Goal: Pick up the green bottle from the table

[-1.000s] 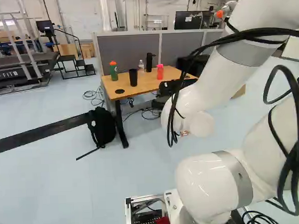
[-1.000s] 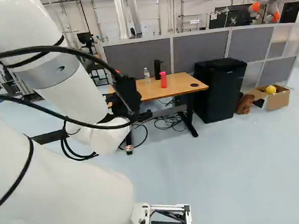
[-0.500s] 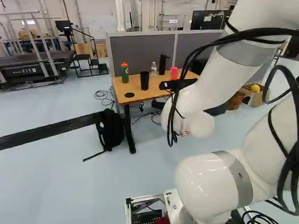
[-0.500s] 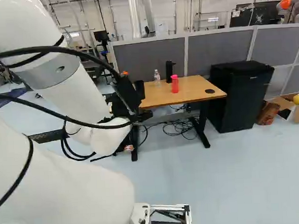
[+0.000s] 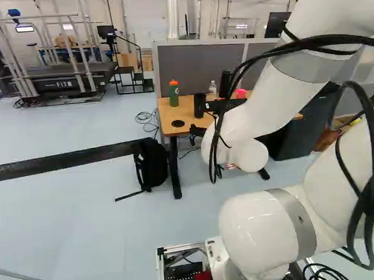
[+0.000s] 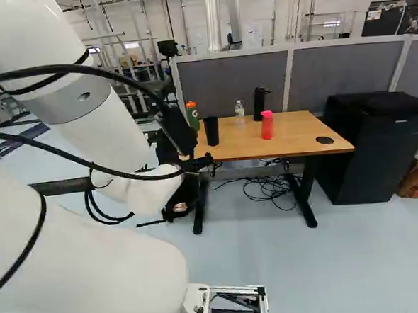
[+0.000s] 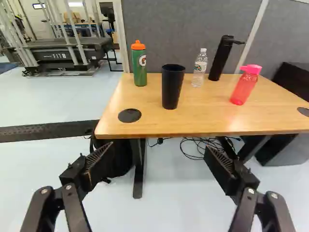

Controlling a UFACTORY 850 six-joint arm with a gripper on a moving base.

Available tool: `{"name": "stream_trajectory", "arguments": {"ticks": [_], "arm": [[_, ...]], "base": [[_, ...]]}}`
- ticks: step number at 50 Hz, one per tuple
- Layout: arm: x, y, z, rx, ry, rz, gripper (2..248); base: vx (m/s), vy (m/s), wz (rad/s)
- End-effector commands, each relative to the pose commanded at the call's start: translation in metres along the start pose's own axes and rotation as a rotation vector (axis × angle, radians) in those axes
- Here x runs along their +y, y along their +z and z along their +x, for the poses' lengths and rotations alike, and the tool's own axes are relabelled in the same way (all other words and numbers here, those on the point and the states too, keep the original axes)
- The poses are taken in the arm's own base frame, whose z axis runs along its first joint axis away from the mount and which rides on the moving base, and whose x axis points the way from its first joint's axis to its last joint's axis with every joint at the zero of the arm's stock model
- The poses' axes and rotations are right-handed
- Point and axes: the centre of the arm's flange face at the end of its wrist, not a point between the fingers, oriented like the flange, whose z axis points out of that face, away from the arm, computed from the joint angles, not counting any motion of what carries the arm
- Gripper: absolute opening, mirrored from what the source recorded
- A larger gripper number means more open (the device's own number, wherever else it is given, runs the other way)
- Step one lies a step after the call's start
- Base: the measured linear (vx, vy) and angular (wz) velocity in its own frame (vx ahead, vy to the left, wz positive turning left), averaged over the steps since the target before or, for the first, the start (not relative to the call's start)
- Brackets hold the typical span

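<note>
Right base view: arm [image 6: 97, 131] partly hides gripper [image 6: 195, 163]; wrist view: fingers [image 7: 99, 164] apart.

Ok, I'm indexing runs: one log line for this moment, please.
green bottle: upright on table | fingers: open, empty | cup: nearer the front edge than bottle | pick: not made

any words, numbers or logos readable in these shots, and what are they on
"FIT", then a fourth mark, B or 8, I can't tell which: on the side of the treadmill
"G", as far as I can tell: in the round white logo on the green bottle
Too small to read: the label on the clear water bottle
Too blurred to read: the sheet on the back wall
</note>
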Motion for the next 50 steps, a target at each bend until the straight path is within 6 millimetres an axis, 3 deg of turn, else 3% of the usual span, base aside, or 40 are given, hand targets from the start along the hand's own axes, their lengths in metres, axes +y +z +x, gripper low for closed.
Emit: {"name": "stream_trajectory", "arguments": {"ticks": [28, 50], "arm": [[0.0, 0.0, 0.0, 0.0, 0.0, 0.0, 247], [0.0, 0.0, 0.0, 0.0, 0.0, 0.0, 247]], "base": [[0.205, 0.047, 0.267], [0.241, 0.006, 0.007]]}}
